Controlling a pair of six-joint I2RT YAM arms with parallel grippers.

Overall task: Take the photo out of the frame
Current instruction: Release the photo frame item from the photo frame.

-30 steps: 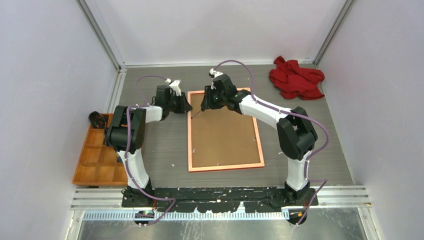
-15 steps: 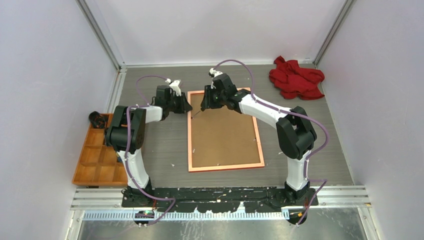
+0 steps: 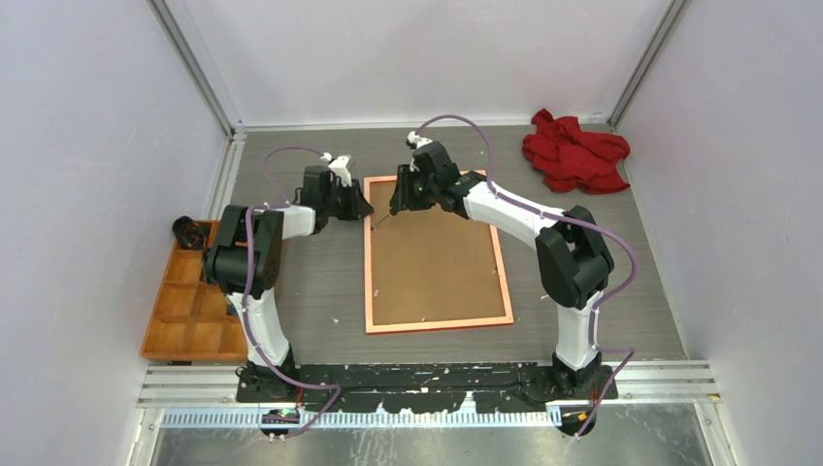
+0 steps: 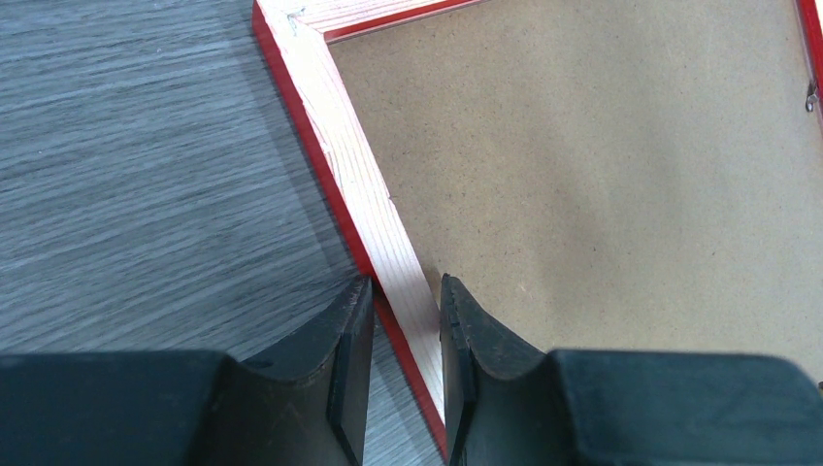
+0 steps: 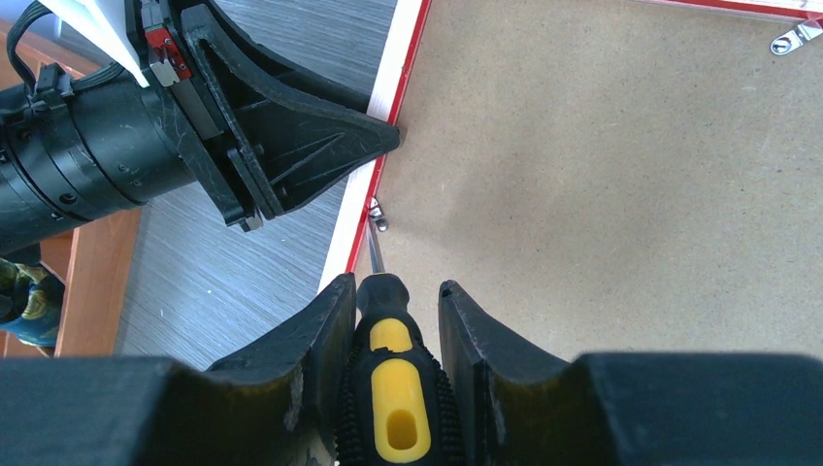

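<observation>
While the frame (image 3: 439, 324) lies flat on the table (image 3: 320, 277), between the two arms, its pale back rim is turned upward and a brown board (image 3: 435, 262) is seen filling it. The photo is not shown by any view. The frame's long sides run away from the arm bases, and both grippers are gathered at its far left corner.

The left gripper (image 4: 405, 291) is clenched on the frame's left rail. One finger is pressed against the red outer edge and the other against the inner edge, where the rail meets the board. In the top view this gripper is reached in from the left, low over the table.

A screwdriver (image 5: 391, 374) with a black and yellow handle is grasped by the right gripper (image 5: 396, 289), its handle pinched between the two fingers. The thin shaft is pointed forward and down, and its tip is set at a small metal tab (image 5: 377, 211) on the inner edge of the left rail, just beside the left gripper's fingertips. Whether the tip is under the tab or only against it cannot be told. A second tab (image 5: 794, 39) is seen at the frame's far rail.

A crumpled red cloth (image 3: 575, 150) is left at the far right corner of the table, well apart from the frame. An orange compartment tray (image 3: 189, 311) is placed at the left edge, with a dark object (image 3: 187, 231) at its far end.
</observation>
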